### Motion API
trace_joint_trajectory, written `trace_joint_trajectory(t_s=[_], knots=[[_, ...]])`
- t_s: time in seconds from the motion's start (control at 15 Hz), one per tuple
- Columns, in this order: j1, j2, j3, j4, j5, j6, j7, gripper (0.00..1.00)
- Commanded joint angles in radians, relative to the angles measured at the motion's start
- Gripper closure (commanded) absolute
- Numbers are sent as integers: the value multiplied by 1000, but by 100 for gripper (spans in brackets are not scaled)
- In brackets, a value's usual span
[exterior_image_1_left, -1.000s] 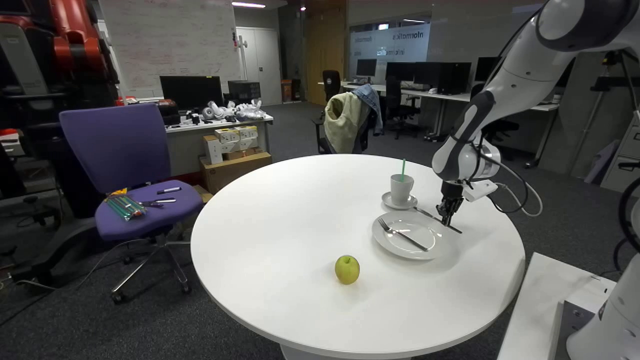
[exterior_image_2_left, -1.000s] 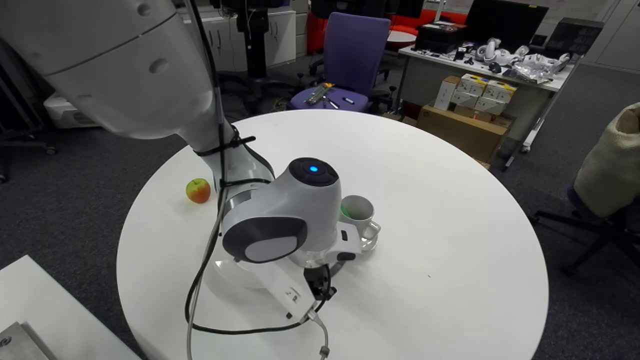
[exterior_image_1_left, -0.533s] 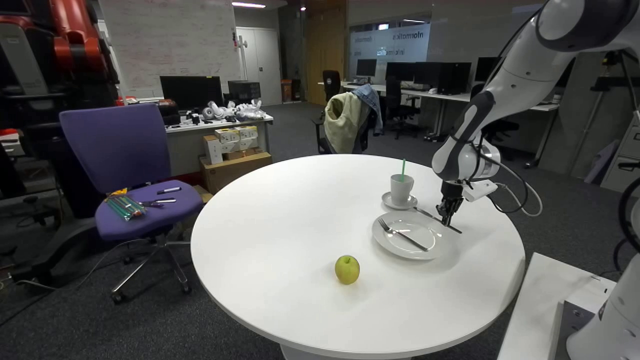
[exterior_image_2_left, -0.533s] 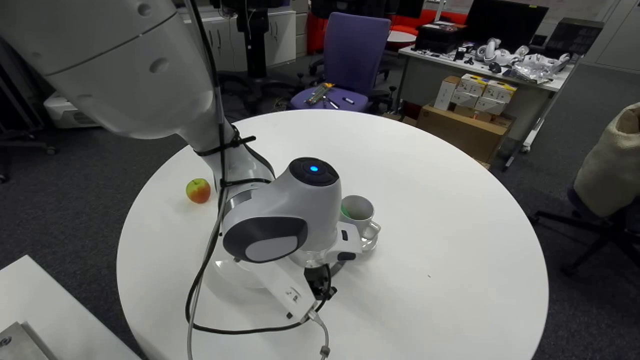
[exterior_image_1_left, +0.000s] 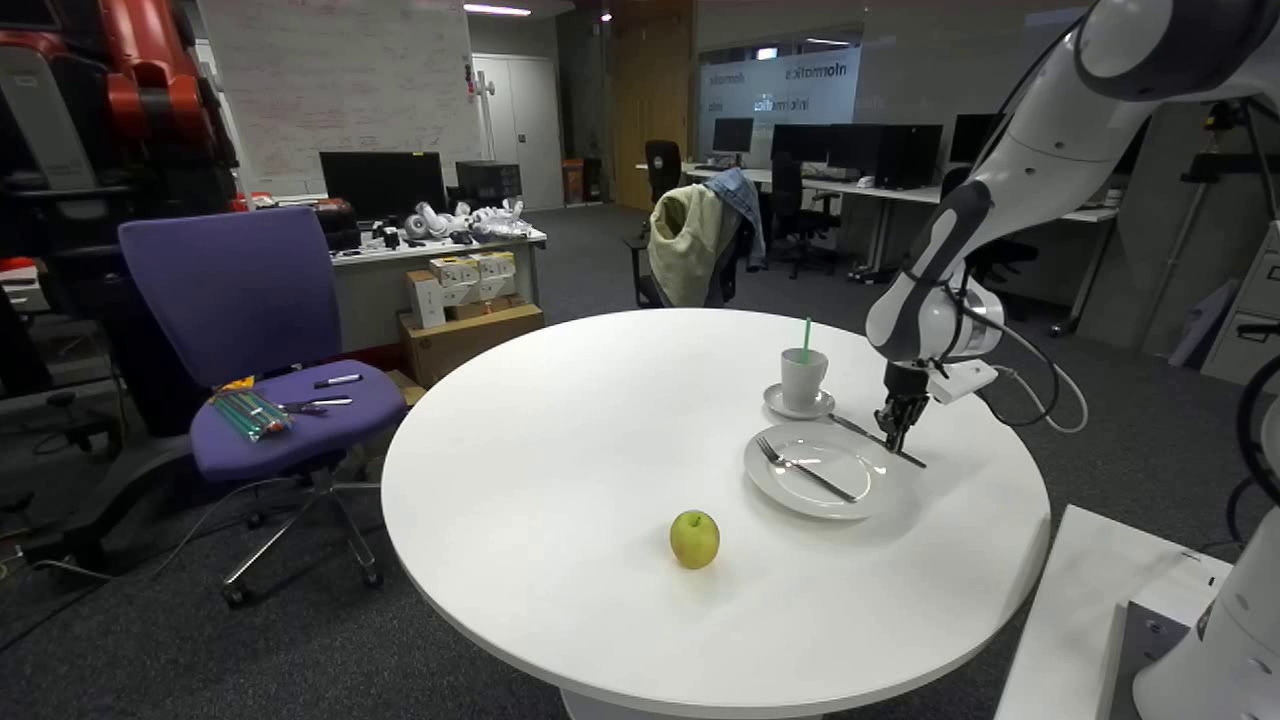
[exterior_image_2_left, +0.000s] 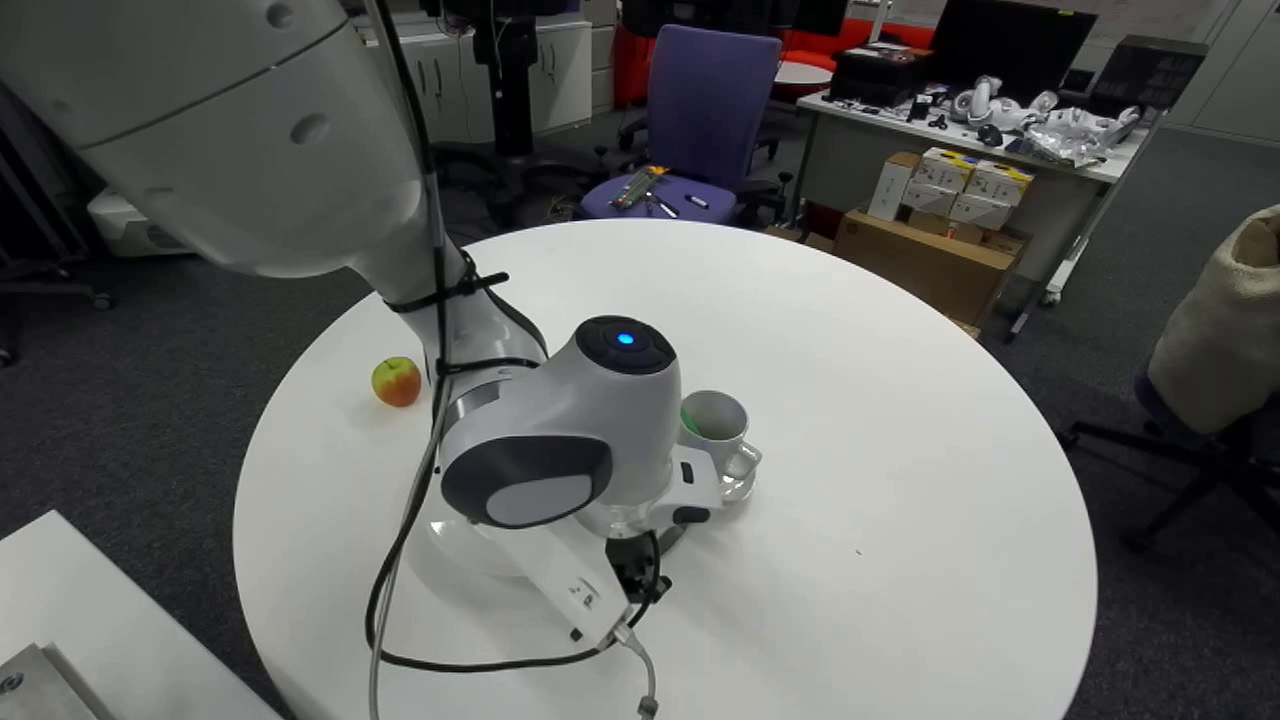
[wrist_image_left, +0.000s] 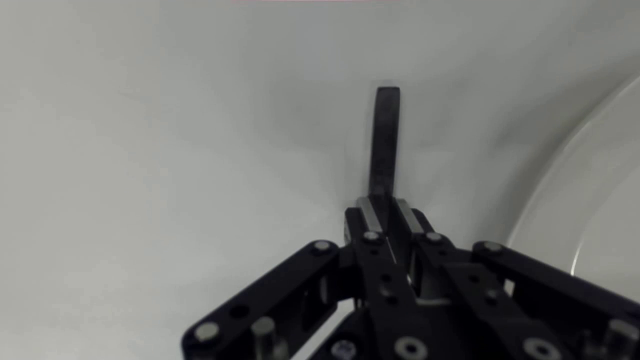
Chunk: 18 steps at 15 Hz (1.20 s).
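My gripper (wrist_image_left: 383, 202) is shut on the dark flat handle of a knife (wrist_image_left: 385, 140), whose end sticks out beyond the fingertips in the wrist view. In an exterior view the gripper (exterior_image_1_left: 893, 445) is low over the table, and the knife (exterior_image_1_left: 855, 429) runs from it toward the saucer (exterior_image_1_left: 785, 408), beside the plate. A white plate (exterior_image_1_left: 775, 490) holds a fork (exterior_image_1_left: 825, 484); its rim shows in the wrist view (wrist_image_left: 575, 200). A white cup (exterior_image_1_left: 803, 380) with a green stick (exterior_image_1_left: 806, 340) stands on the saucer. The arm hides the fingertips in an exterior view (exterior_image_2_left: 638, 580).
A green and red apple (exterior_image_1_left: 694, 540), also seen in an exterior view (exterior_image_2_left: 397, 381), sits on the round white table (exterior_image_1_left: 560, 480). The cup's handle (exterior_image_2_left: 742, 460) points away from the plate. A purple chair (exterior_image_1_left: 300, 410) stands beyond the table edge. Cables (exterior_image_2_left: 400, 560) hang along the arm.
My gripper and the knife have shifted very slightly together, to the right in one of the exterior views. The plate, fork, cup and apple have not moved.
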Motion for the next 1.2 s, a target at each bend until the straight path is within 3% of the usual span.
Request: trace_joint_trajectory(t_s=[0.0, 0.6, 1.13], knots=[[-30, -73, 8, -68, -17, -20, -51, 97], [-91, -235, 32, -217, 19, -5, -233, 97], [15, -300, -7, -249, 0, 5, -228, 97]])
